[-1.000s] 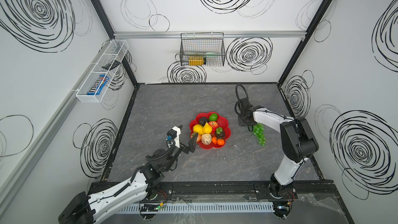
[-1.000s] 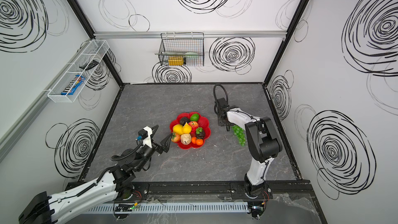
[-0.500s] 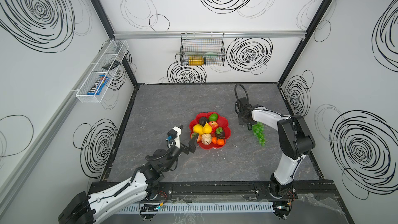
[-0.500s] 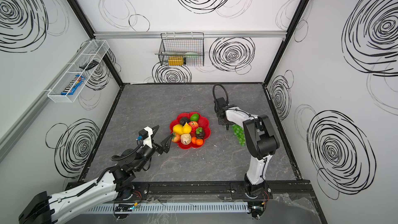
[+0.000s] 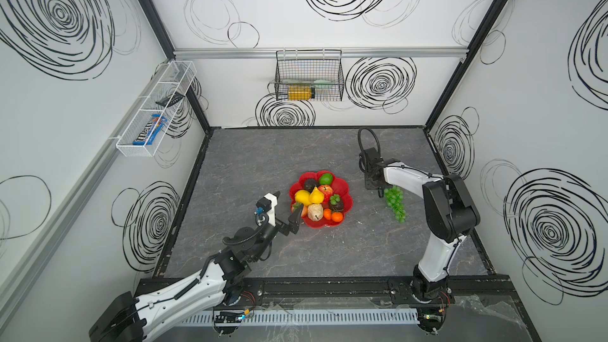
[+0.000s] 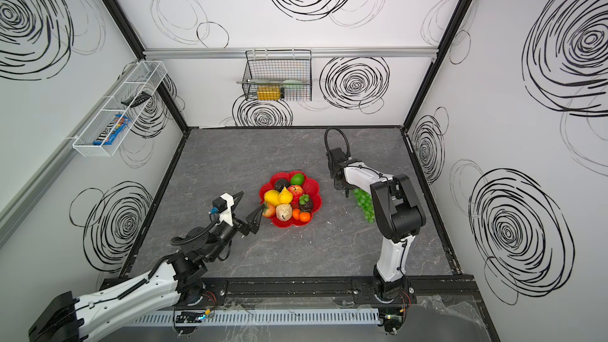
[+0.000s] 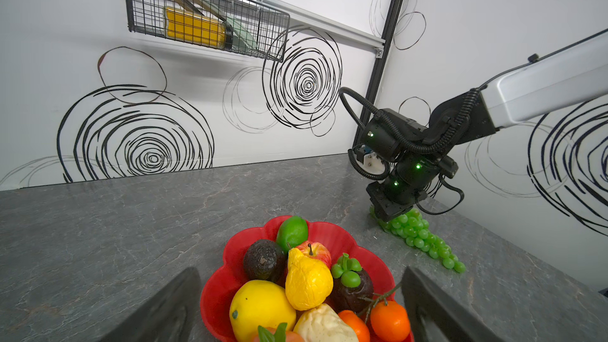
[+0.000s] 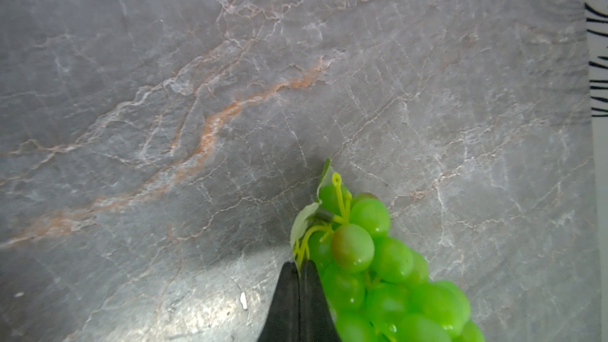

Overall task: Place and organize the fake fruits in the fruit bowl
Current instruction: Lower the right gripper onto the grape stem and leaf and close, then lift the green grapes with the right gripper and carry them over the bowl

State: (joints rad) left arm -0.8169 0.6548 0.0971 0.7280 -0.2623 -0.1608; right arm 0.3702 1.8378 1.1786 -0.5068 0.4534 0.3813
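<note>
One fruit, the green grapes, is left on the desk beside the fruit bowl. The right pincer, lately spread, is now pinched on its stem, so lifting is made possible. The left pincer is held spread at the bowl's opposite side.

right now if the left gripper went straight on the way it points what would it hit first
Likely the back wall, as the left gripper points about level, above the red bowl and its fruit.

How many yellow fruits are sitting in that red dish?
2: a round lemon on the dish's left in a top view, a pointed one beside it, mid-pile. More may hide underneath.
</note>
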